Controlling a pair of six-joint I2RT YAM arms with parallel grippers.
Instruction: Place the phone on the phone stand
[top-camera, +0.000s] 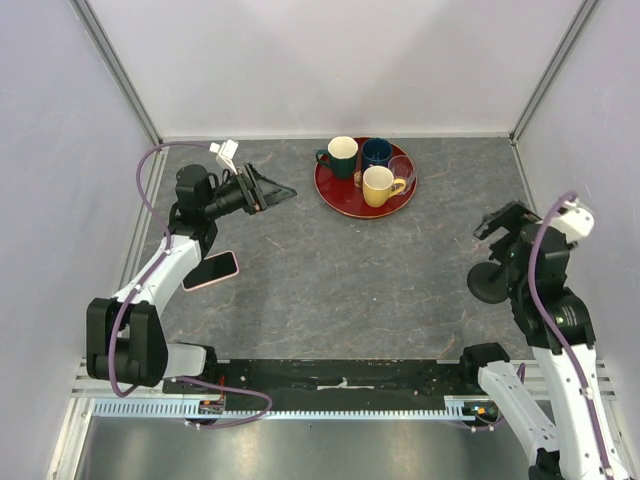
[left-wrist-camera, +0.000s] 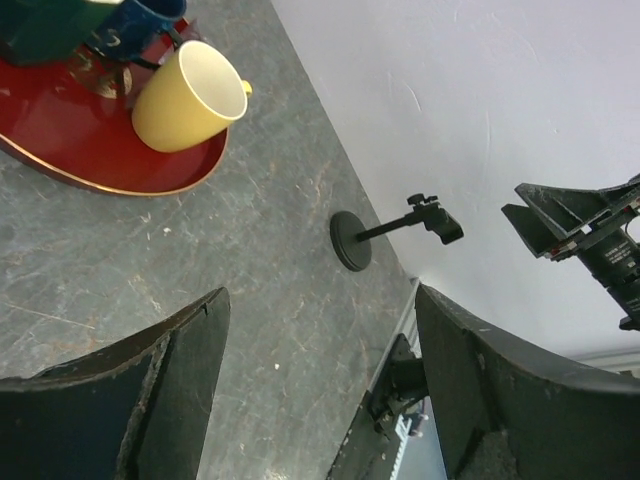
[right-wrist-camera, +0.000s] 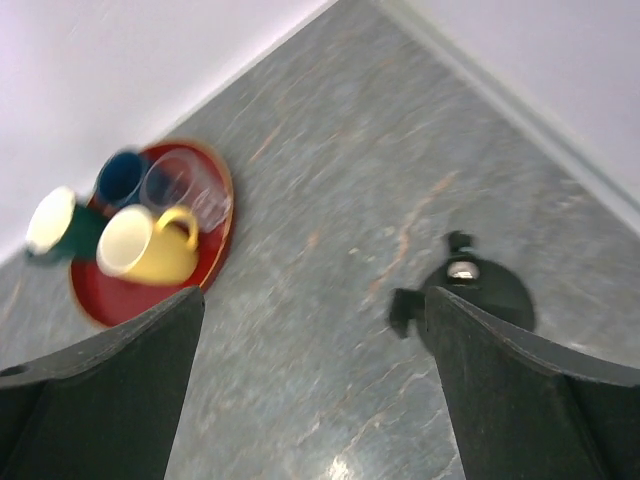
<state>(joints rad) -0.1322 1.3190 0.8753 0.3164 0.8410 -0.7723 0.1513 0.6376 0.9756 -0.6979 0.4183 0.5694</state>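
The phone (top-camera: 211, 269), black screen in a pale pink case, lies flat on the table at the left, beside my left arm's forearm. Neither wrist view shows it. My left gripper (top-camera: 277, 194) (left-wrist-camera: 320, 295) hovers open and empty, well beyond the phone and pointing toward the tray. The phone stand (top-camera: 488, 284) (left-wrist-camera: 352, 240) (right-wrist-camera: 478, 290) is black with a round base and stands at the right. My right arm partly hides the stand from above. My right gripper (top-camera: 501, 223) (right-wrist-camera: 315, 295) is open and empty above and just left of the stand.
A red tray (top-camera: 340, 196) (left-wrist-camera: 95, 160) (right-wrist-camera: 215, 255) at the back centre carries a green mug (top-camera: 341, 156), a blue mug (top-camera: 377, 152), a yellow mug (top-camera: 379, 185) (left-wrist-camera: 190, 95) (right-wrist-camera: 142, 245) and a clear glass (top-camera: 402, 168). White walls enclose the grey table on three sides.
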